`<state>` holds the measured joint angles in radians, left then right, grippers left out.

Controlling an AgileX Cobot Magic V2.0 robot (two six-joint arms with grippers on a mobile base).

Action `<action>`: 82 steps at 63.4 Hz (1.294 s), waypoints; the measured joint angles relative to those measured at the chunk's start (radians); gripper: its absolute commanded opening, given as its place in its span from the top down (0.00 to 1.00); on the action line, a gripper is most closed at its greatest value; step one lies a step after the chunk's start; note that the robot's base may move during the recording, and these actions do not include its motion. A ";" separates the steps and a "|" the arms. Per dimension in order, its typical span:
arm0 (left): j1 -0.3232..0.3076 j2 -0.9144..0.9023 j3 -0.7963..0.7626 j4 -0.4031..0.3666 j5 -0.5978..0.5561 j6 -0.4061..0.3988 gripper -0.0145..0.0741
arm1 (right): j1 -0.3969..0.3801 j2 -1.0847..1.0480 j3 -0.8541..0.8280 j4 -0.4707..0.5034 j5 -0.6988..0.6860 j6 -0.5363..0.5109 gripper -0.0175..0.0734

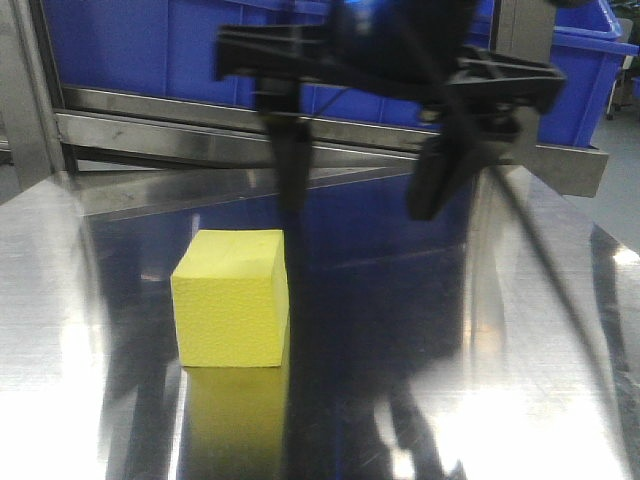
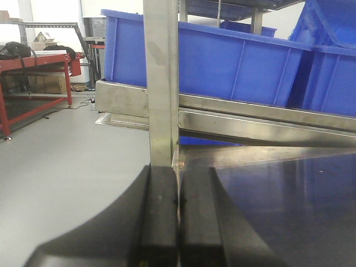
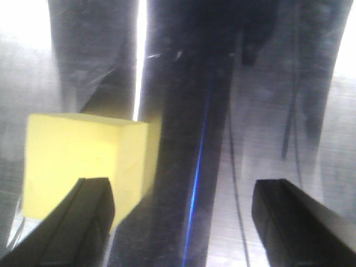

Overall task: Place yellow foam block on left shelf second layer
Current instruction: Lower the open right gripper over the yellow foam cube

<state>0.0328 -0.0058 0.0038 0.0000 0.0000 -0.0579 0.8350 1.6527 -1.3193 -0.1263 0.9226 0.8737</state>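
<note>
Blue bins (image 2: 239, 61), reflective steel surface (image 1: 560, 330), upright steel post (image 2: 161, 83), red workbench (image 2: 44, 60), grey floor (image 2: 67, 167)

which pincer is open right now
The right pincer: its black fingers stand wide apart, beside the bright yellow cube-shaped foam block. The left pincer has its fingers pressed together.

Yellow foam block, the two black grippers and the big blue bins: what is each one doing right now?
Bright yellow foam block: sitting flat on the shiny metal table, not held.
Right gripper: open, empty, block off to one side.
Left gripper: shut, holding nothing.
Blue plastic bins: resting on the metal shelf.
</note>
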 measured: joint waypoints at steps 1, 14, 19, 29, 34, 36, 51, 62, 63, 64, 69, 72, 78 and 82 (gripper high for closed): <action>0.000 0.000 0.000 0.000 0.000 0.000 0.70 | 0.005 0.009 -0.010 0.000 0.006 0.001 0.15; 0.000 0.000 0.000 0.000 0.000 0.000 0.70 | 0.056 0.118 -0.131 -0.008 0.065 0.034 0.15; 0.000 0.000 0.000 0.000 0.000 0.000 0.70 | 0.073 0.152 -0.173 -0.020 0.076 0.062 0.15; 0.000 0.000 0.000 0.000 0.000 0.000 0.70 | 0.092 0.194 -0.225 -0.038 0.093 0.101 0.15; 0.000 0.000 0.000 0.000 0.000 0.000 0.70 | 0.098 0.211 -0.245 -0.045 0.101 0.104 0.15; 0.000 0.000 0.000 0.000 0.000 0.000 0.70 | 0.101 0.215 -0.253 -0.045 0.101 0.104 0.15; 0.000 0.000 0.000 0.000 0.000 0.000 0.70 | 0.109 0.230 -0.274 -0.060 0.110 0.151 0.15; 0.000 0.000 0.000 0.000 0.000 0.000 0.70 | 0.115 0.237 -0.274 -0.076 0.110 0.162 0.15; 0.000 0.000 0.000 0.000 0.000 0.000 0.70 | 0.117 0.237 -0.274 -0.078 0.110 0.164 0.15; 0.000 0.000 0.000 0.000 0.000 0.000 0.70 | 0.117 0.237 -0.274 -0.080 0.110 0.164 0.15; 0.000 0.000 0.000 0.000 0.000 0.000 0.70 | 0.120 0.237 -0.274 -0.082 0.110 0.164 0.15; 0.000 0.000 0.000 0.000 0.000 0.000 0.70 | 0.120 0.238 -0.274 -0.082 0.110 0.164 0.15; 0.000 0.000 0.000 0.000 0.000 0.000 0.70 | 0.122 0.242 -0.274 -0.082 0.110 0.165 0.15; 0.000 0.000 0.000 0.000 0.000 0.000 0.70 | 0.126 0.250 -0.274 -0.082 0.110 0.165 0.15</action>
<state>0.0328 -0.0058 0.0038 0.0000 0.0000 -0.0579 0.9612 1.9026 -1.5933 -0.2081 1.0323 1.0391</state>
